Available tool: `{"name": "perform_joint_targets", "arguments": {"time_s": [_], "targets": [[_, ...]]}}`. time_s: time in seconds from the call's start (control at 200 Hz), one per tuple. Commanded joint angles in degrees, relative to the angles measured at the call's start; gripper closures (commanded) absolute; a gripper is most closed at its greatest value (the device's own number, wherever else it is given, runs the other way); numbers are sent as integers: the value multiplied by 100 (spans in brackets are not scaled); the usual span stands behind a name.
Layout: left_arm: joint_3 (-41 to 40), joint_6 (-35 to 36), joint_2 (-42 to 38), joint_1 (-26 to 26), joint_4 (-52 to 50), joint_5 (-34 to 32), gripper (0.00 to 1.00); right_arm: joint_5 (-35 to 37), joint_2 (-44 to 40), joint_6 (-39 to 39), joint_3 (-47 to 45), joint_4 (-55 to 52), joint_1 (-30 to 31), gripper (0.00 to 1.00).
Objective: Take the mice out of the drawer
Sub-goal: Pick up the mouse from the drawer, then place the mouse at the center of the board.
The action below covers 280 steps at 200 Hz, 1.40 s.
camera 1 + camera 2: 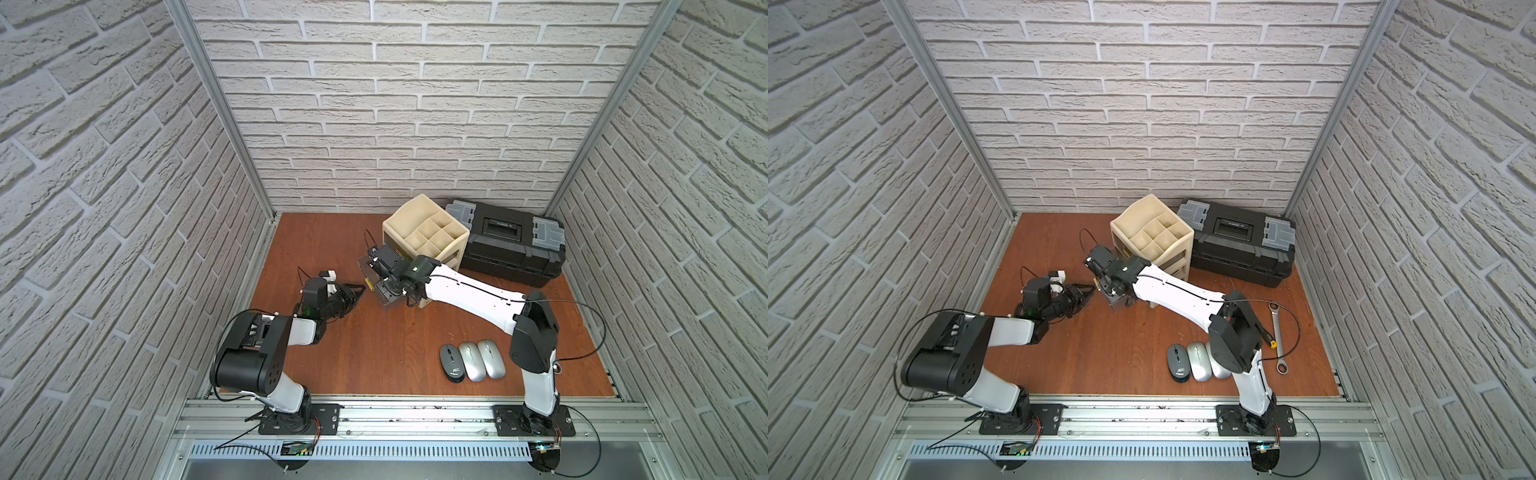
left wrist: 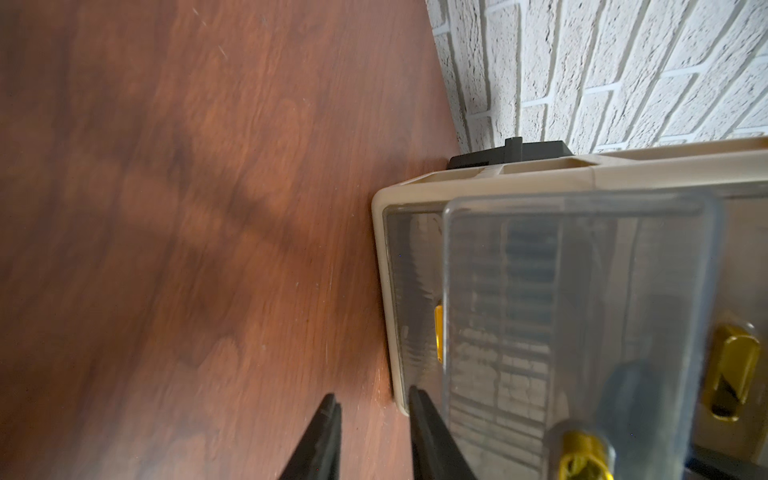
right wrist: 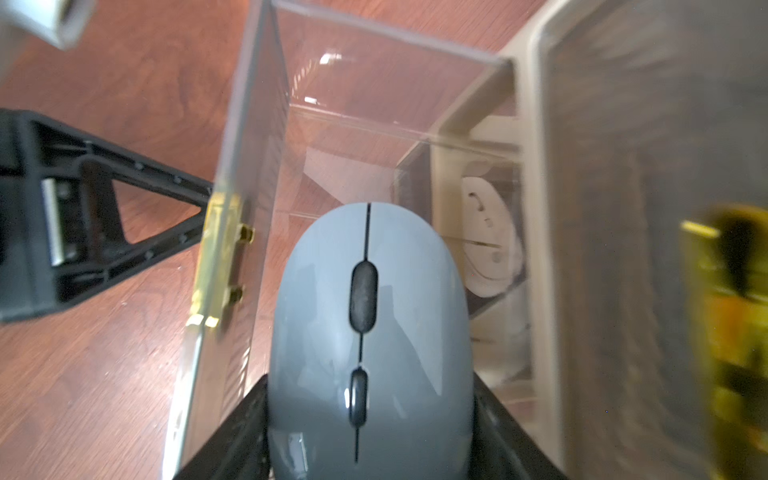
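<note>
Grey mouse (image 3: 370,311) clamped in right hand (image 3: 372,382) over open drawer (image 3: 253,145); left hand (image 2: 372,395) apart, beside drawer front.

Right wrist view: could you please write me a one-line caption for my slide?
Right claw grips a dark grey mouse at the pulled-out clear drawer; a white mouse lies deeper inside.

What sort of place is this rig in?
Likely a staged robot test cell, not a real room: brick-pattern wall panels in aluminium framing, a left arm and right arm bolted to a rail, and a wood-look tabletop with a toolbox.
</note>
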Motion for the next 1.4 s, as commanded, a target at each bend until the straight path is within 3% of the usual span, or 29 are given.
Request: {"name": "perform_joint_targets", "arguments": {"time_s": [0.0,0.355,0.71,0.94,1.16,1.395], "targets": [[79,351,-297,106,-351,147,70,237,-691,165,-253,307,68,51],[751,1672,-1561,218,-2777,34,78,368,-2374,1338,-1956,423,554,50],[1308,2357,-2359,275,-4067,-161,86,671,-3588,3058,-3759,412,1198,51],[1318,2399,-2516,280,-4211,-221,100,640,-3345,4213,-4388,450,1703,52],[1081,2156,-2565,275,-3924,-307,100,98,-3030,5211,-4893,886,1881,52],[1024,2096,-2605,275,-3877,-355,100,16,-2385,5599,-4470,181,1911,54]]}}
